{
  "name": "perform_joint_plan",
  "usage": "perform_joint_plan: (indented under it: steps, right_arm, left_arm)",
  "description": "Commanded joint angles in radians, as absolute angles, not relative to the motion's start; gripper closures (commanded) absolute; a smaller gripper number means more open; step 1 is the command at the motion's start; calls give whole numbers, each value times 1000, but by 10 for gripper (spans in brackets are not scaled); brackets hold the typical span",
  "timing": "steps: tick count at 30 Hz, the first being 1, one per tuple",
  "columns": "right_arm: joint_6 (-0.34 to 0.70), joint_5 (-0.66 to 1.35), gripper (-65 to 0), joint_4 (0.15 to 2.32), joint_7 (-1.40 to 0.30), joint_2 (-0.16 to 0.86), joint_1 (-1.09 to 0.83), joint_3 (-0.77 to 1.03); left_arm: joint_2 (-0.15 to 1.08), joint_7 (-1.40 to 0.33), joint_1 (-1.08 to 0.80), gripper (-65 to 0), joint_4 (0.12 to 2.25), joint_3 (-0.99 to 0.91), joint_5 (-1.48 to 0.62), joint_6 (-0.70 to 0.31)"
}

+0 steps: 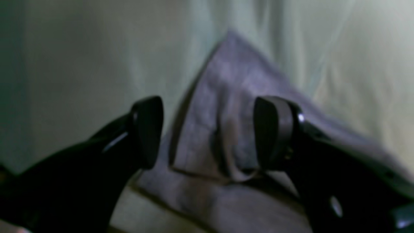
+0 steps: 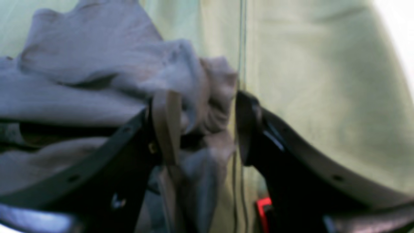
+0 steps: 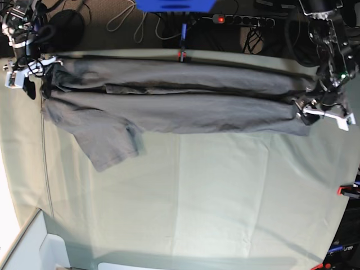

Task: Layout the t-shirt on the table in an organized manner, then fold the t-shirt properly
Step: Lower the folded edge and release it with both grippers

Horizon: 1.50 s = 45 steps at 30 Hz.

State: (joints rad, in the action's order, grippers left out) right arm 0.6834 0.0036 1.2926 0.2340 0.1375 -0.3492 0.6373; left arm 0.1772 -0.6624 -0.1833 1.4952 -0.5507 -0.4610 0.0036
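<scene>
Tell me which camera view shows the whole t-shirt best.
The base view: the t-shirt lies stretched across the table's far side, one sleeve visible. Both wrist views show only blurred grey cloth bunched near their fingers.

Robotics lab or test bench. Table draped in pale green cloth, held by red clamps at the edge. Behind it a power strip with lit red switch, loose cables on the floor, two robot arms at the far corners.

No text, label or number can be read in any view
</scene>
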Motion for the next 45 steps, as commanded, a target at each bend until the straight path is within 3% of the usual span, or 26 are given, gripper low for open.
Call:
perform_joint_plan:
  steps: [1,7,11,21,29,35,45]
  right_arm:
    - [698,21,-283,1322,266,150,-346,642]
    - [698,21,-284,1340,265,151,-332,642]
    - [698,16,-285,1334,257,154,-275,634]
    - [698,15,-285,1311,-4,202,-77,590]
    - [698,15,-294,1084,-133,331,111,334]
    - [698,15,-331,923,-124,332,226,236]
    - [698,15,-334,762,-120,331,344,110]
  left_arm:
    - [191,-648,-171,-422,1527,-567,-464,1]
    - [196,-648,-111,-422,1527,-567,-456,1]
    - [197,-648,-16,-422,1388,-567,-456,1]
    - [203,-638,110,-422,1122,-504,-455,1]
    - [226,-636,131,-422,1047,-444,-455,1]
    - [226,-636,127,-422,1047,-444,-455,1]
    - [226,-638,125,-422,1044,-444,-455,1]
